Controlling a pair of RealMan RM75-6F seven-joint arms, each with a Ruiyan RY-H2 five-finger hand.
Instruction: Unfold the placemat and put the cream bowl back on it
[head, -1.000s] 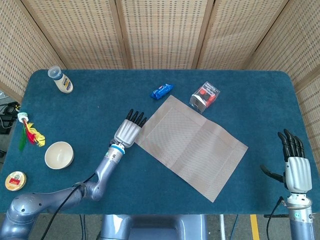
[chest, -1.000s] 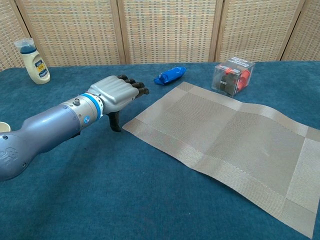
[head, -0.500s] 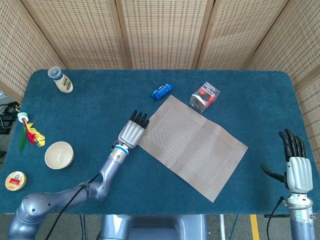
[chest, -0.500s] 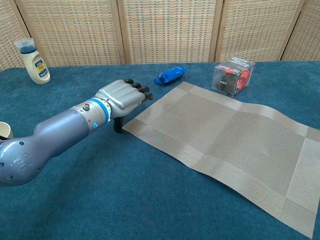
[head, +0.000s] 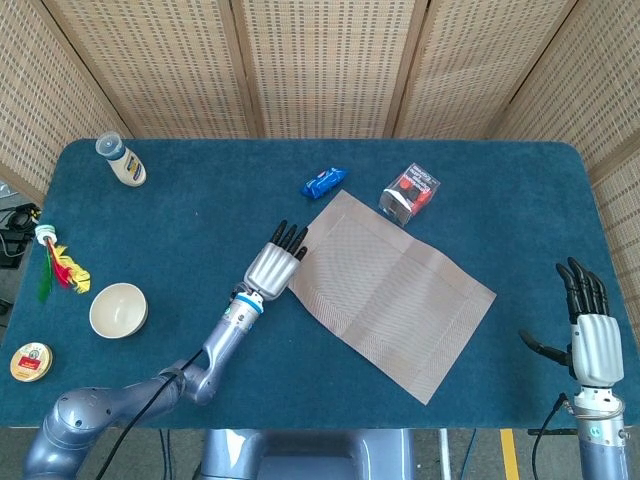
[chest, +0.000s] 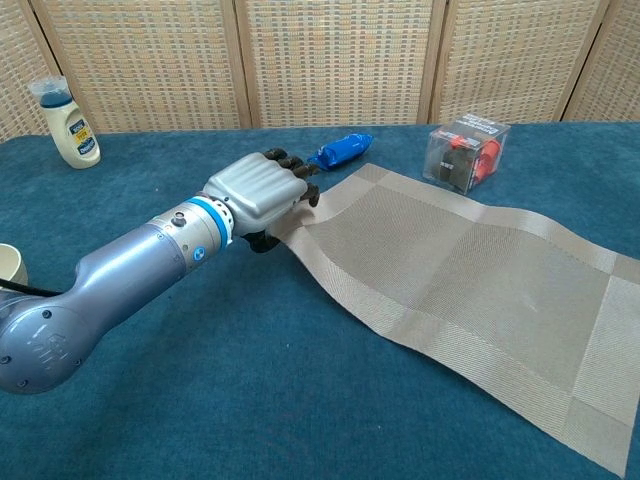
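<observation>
The tan woven placemat (head: 390, 295) lies spread open and slanted on the blue table. My left hand (head: 273, 265) covers its left corner. In the chest view the mat (chest: 470, 270) rises at that corner into the left hand (chest: 258, 190), pinched between the thumb below and the fingers above. The cream bowl (head: 118, 310) stands apart on the table at the left, well away from the mat; only its rim (chest: 8, 265) shows at the chest view's left edge. My right hand (head: 590, 335) hangs open at the near right edge, holding nothing.
A blue packet (head: 323, 182) and a clear box with red contents (head: 410, 193) lie just beyond the mat's far edge. A white bottle (head: 120, 160) stands at the far left corner. A feathered shuttlecock (head: 60, 268) and a round tin (head: 31, 362) sit near the left edge.
My left hand has slid right onto the mat's left corner and closed on it, and the corner now lifts off the table. The right hand has stayed put.
</observation>
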